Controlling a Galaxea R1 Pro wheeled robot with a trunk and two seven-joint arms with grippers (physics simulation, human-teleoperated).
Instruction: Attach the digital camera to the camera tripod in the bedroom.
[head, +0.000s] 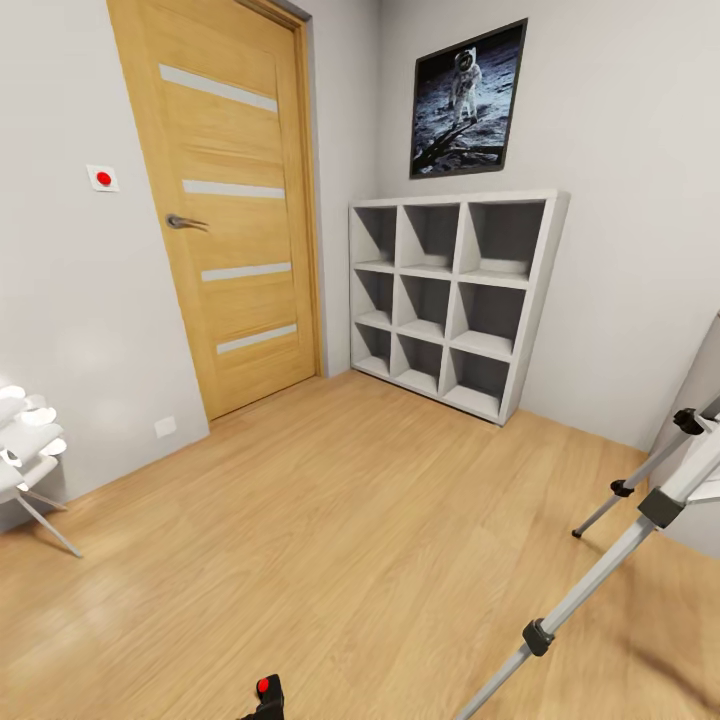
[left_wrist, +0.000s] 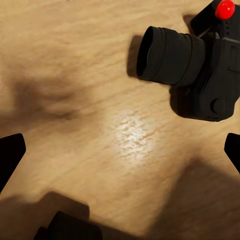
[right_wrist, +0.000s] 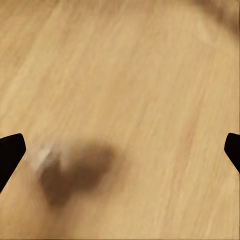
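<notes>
The digital camera (head: 266, 694), black with a red mark on top, lies on the light wood floor at the bottom edge of the head view. The left wrist view shows the digital camera (left_wrist: 200, 70) close up, lens barrel sticking out sideways, red mark at the frame corner. My left gripper (left_wrist: 120, 155) hangs open above the floor, its fingertips (left_wrist: 10, 155) wide apart and the camera lying beyond them, not between them. My right gripper (right_wrist: 120, 152) is open over bare floor. The camera tripod (head: 600, 575) shows silver legs and black joints at the right; its head is out of view.
An oak door (head: 230, 210) is shut in the left wall. A white nine-cube shelf (head: 455, 300) stands under the astronaut poster (head: 468, 98). A white chair (head: 25, 450) sits at the far left. A dark object (left_wrist: 70, 231) lies on the floor near my left gripper.
</notes>
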